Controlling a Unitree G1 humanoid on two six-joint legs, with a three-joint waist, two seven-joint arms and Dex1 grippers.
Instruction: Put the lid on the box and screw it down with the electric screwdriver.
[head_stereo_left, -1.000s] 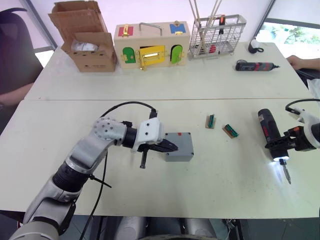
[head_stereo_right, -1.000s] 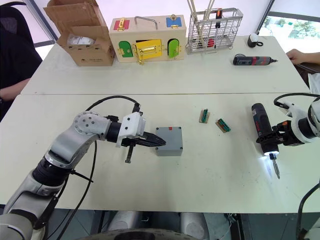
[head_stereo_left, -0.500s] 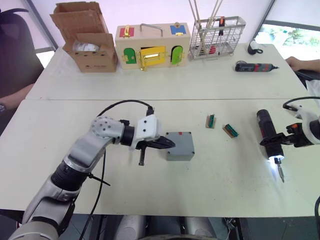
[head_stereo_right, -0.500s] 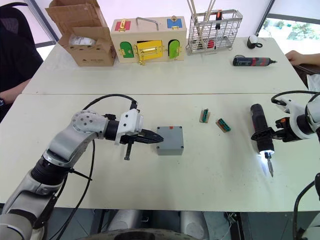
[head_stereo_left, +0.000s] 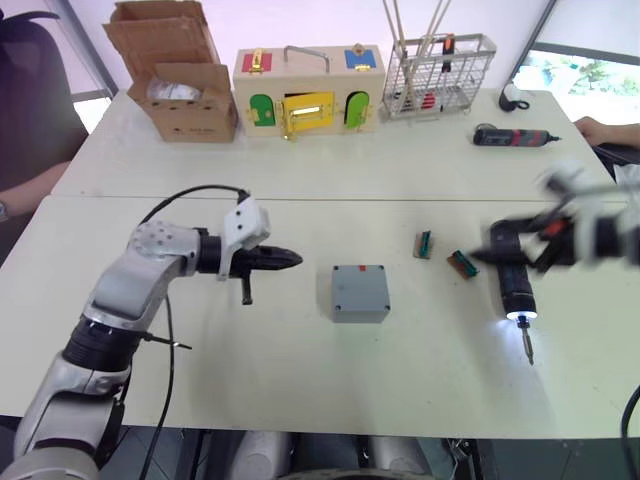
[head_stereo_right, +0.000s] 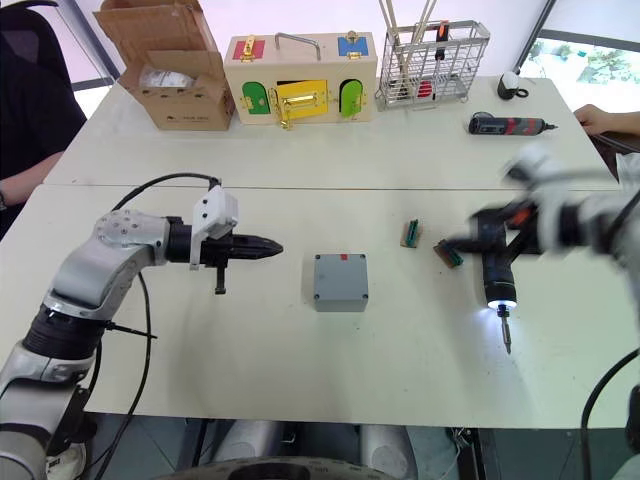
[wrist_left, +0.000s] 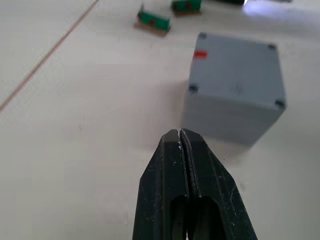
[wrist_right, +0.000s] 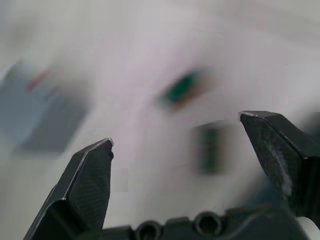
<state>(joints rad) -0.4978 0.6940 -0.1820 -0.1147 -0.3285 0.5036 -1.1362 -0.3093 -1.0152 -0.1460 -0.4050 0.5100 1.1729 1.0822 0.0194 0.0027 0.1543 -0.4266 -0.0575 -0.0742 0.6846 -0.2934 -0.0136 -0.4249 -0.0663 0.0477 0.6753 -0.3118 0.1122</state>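
My left gripper (wrist_left: 181, 134), fingers pressed shut on nothing, hovers left of the box (head_stereo_left: 360, 292), its lid (wrist_left: 235, 70) on, as the wrist view confirms. The electric screwdriver (head_stereo_right: 494, 268) stands lit; my right gripper (wrist_right: 180, 145) gapes open.

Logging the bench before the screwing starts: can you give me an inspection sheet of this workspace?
Surface: white tabletop, two tables butted together.
Job's things: flat grey plastic lid sits on the small square grey plastic box; thick dark cylindrical electric screwdriver to its right, tip light on.
Clutter: two green connector blocks; on the far table, a cardboard box, a wooden box with coloured doors, a wire basket and a small black-and-red screwdriver.
Grippers: left hand shut, clear of the box; right hand open, blurred beside the electric screwdriver.
Cables: black cable loops over the left arm.
Surroundings: seated person at left; a person's hand at far right.
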